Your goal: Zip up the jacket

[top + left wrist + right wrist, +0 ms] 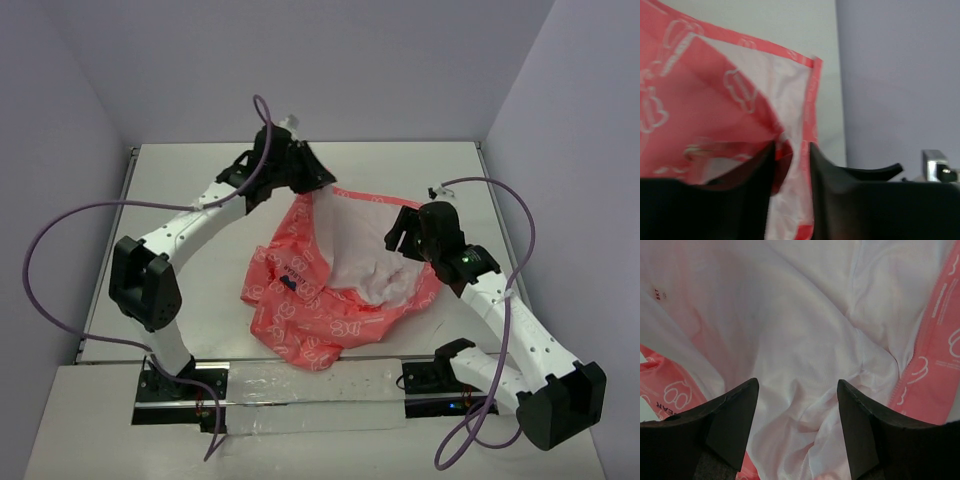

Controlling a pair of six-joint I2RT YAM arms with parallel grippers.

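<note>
Closest in, the left gripper (792, 150) is letting go of an edge of the jacket (300, 300), which is lying crumpled on the table (180, 190), while the right gripper (797, 385) is hovering, fingers apart, over the white lining (805, 315); light and limp, it is likely wanting holds along the zipper edge (910, 375).

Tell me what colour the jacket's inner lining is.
White, inside the coral-pink jacket; the lining shows best in the right wrist view.
</note>
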